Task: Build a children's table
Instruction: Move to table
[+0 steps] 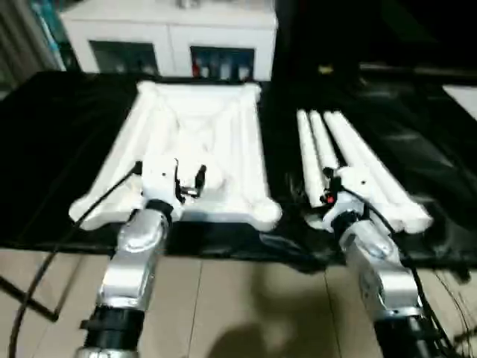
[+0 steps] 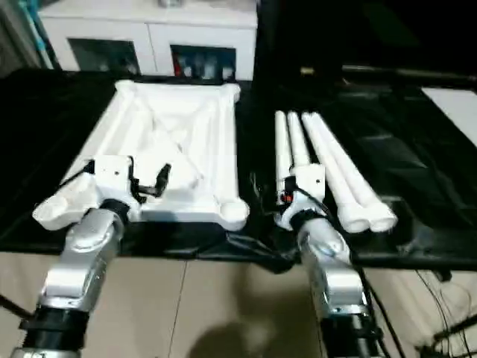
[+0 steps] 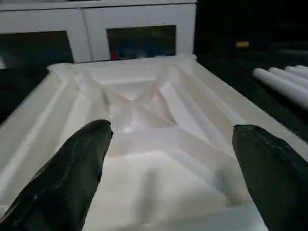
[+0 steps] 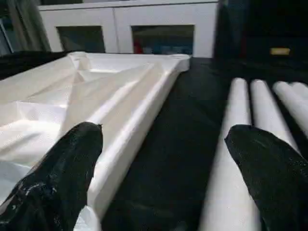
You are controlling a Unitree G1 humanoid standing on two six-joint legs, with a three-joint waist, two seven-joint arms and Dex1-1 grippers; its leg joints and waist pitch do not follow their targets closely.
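Note:
The white square table top (image 1: 195, 142) lies ribbed side up on a black cloth, round sockets at its corners. To its right, several white tapered legs (image 1: 358, 164) lie side by side. My left gripper (image 3: 171, 144) hovers open over the top's near edge, nothing between its black fingers (image 3: 72, 178). My right gripper (image 4: 163, 144) is open at the near ends of the legs, its fingers (image 4: 269, 173) above the leftmost leg (image 4: 231, 163) and the gap beside the top (image 4: 110, 101).
The black-covered work surface (image 1: 67, 134) ends at a near edge above a tiled floor (image 1: 238, 298). A white cabinet (image 1: 171, 37) stands behind. Cables (image 2: 253, 250) trail off the near edge on the outer sides of my arms.

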